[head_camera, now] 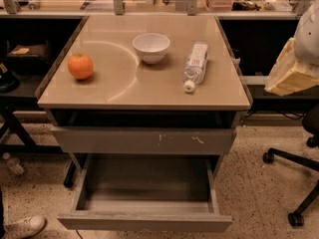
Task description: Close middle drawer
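Ideally the gripper (291,76), at the right edge, its opening not discernible, should be brought low and pressed squarely on the front of the middle drawer (144,222)

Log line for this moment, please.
middle drawer: open, empty | gripper: right of table, apart from drawer | closing: not yet done
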`<state>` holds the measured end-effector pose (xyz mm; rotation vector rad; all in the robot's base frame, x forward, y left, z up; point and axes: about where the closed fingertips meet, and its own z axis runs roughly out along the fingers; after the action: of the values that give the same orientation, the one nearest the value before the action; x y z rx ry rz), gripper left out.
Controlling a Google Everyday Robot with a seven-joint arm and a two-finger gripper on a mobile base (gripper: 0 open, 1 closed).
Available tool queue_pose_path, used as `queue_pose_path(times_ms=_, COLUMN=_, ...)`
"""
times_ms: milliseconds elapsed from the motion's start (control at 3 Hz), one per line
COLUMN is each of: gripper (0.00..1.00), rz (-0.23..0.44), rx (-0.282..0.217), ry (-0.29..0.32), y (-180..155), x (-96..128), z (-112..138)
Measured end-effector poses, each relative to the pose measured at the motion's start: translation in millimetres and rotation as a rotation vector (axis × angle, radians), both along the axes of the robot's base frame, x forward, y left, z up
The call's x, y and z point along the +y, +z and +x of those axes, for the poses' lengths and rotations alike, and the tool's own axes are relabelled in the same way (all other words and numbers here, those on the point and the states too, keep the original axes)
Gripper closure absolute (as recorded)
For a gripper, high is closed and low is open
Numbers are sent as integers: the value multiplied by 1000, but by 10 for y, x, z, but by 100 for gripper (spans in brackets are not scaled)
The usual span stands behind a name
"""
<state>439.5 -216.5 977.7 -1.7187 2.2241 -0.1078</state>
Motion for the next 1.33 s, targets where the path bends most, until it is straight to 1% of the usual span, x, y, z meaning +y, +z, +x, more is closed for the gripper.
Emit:
queue_pose_path(times_ms=333, gripper=100, rz=6, rx=37, ry=-36, y=-192, x=-26, z=-145)
queue_pose_path(times_ms=667, gripper=100, rz=12, rx=134, ry=-79, y=-725, x=6, z=-555)
queue_pose_path(times_ms=1000, gripper=100, rz=12, rx=287, ry=-68, y=-1459, x=84, z=-976)
queue_pose_path(times_ms=1333, gripper=100, rz=-9, rx=365, ry=-67, y=-1758, x=49, z=-1216)
